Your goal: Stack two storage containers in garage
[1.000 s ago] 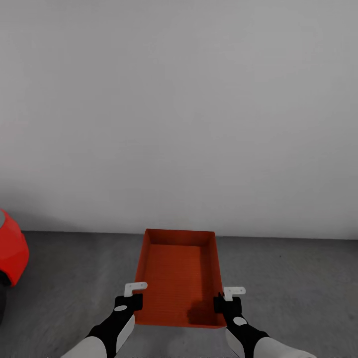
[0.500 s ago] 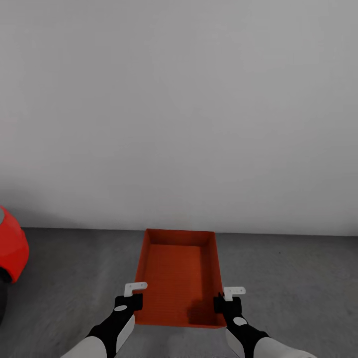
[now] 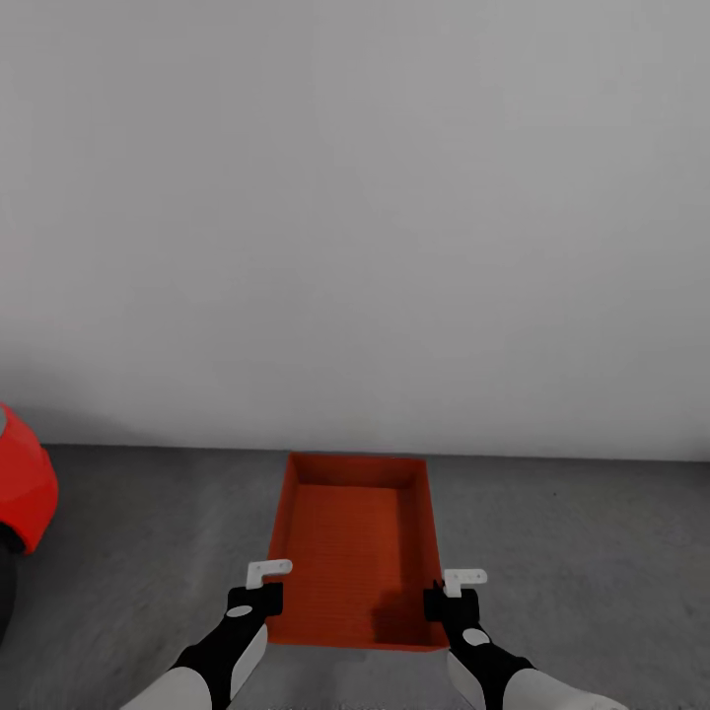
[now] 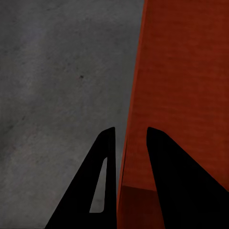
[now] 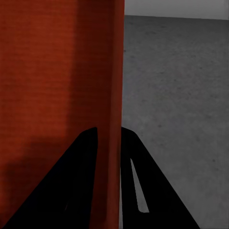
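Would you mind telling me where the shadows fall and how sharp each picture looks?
Head view: soft, even light, a dark shadow inside the container near the right gripper; wall and floor slightly soft. Left wrist view: fingers are black silhouettes. Right wrist view: shadow darkens the container's lower corner.

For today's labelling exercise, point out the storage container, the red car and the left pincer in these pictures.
storage container (image 3: 345,542): head view, on its ribbed inner bottom.
red car (image 3: 22,488): head view, on the rounded red body at the picture's edge.
left pincer (image 4: 130,143): left wrist view, midway between its fingertips, astride the container's wall.
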Available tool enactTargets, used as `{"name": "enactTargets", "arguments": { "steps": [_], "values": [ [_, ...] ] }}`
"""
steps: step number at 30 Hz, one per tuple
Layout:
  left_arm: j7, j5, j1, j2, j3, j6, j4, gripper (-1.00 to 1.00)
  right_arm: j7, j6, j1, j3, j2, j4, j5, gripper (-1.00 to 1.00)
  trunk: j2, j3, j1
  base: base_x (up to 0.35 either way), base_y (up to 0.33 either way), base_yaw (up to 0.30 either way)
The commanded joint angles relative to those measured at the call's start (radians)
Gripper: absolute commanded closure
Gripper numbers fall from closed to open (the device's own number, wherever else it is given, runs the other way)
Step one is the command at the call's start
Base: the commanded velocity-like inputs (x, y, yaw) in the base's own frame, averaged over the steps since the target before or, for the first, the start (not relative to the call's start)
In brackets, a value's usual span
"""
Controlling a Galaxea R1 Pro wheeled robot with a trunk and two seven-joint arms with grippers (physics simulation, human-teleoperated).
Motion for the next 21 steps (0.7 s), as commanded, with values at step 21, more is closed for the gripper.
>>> {"name": "enactTargets", "arguments": {
  "steps": [21],
  "values": [
    [0.009, -0.018, -0.001, 0.026, 0.054, -0.058, -0.015, 1.0, 0.0, -0.002, 0.0, -0.043, 0.0, 0.001, -0.009, 1.0, -0.001, -0.035, 0.0, 0.0, 0.0, 0.0]
  ]
}}
